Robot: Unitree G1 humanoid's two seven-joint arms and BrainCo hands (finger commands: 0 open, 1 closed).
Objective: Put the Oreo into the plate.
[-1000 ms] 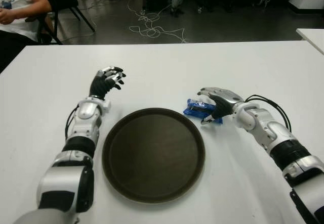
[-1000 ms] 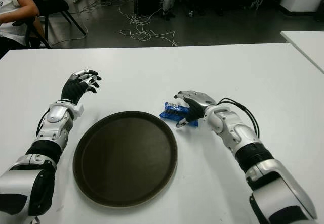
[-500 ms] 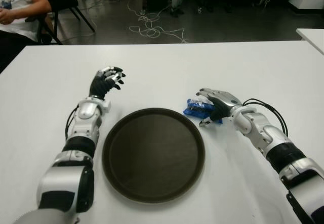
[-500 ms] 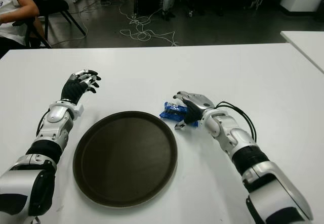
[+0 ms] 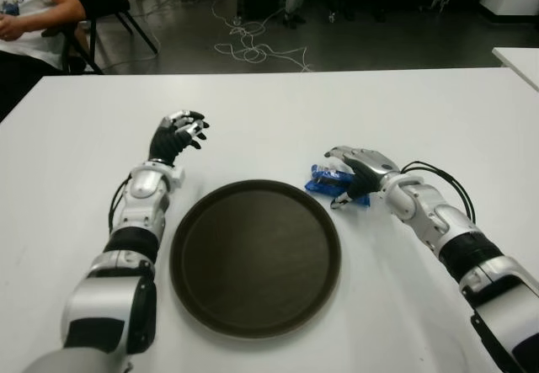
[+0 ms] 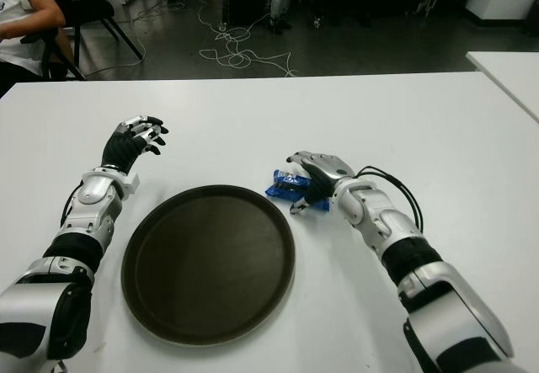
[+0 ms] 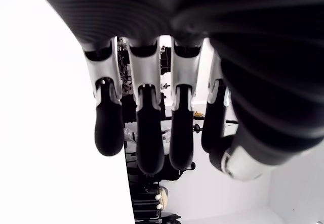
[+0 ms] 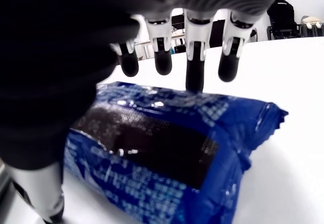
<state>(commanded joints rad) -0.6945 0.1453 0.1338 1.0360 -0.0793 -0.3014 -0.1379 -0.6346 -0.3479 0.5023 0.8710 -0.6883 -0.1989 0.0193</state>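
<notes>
**Loose cover on the Oreo pack, slip risk**

My right hand (image 5: 354,173) arches over the blue Oreo pack (image 8: 167,153), fingers (image 8: 195,75) draped but not clamped. The pack lies on the white desk (image 5: 421,103) just beside the round dark plate (image 5: 255,257). Closing unevenly could squirt the slick wrapper away. My left hand (image 5: 177,135) shows beyond the plate's left side, fingers relaxed, holding nothing.

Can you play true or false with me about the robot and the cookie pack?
1. The Oreo is inside the plate. False: it lies on the table, just right of the plate.
2. The right hand is over the Oreo. True.
3. The left hand holds the Oreo. False: it holds nothing, left of the plate.
4. The plate has nothing in it. True.
</notes>
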